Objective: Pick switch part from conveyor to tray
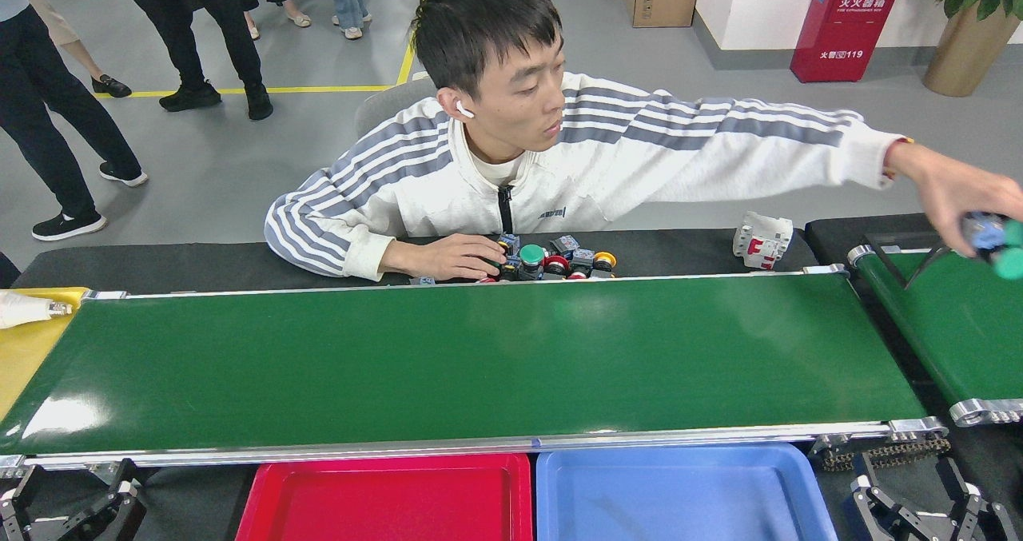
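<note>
The conveyor (pixel 479 365) stretches across the middle of the head view, and its dark-green belt carries no switch part. A person's outstretched hand holds a green-capped switch part (pixel 1003 247) over the smaller belt (pixel 959 325) at the far right. Several more switch parts (pixel 551 261) lie in a pile on the black table behind the conveyor, beside the person's other hand. A red tray (pixel 384 501) and a blue tray (pixel 687 497) sit side by side below the conveyor's near rail. My left gripper (pixel 68 483) and right gripper (pixel 907 481) rest low at the bottom corners, both open and holding nothing.
A white and red breaker block (pixel 763 240) stands on the black table at the back right. A yellow surface (pixel 24 349) with a white object lies at the left end of the conveyor. The person sits right behind the conveyor, and other people walk in the background.
</note>
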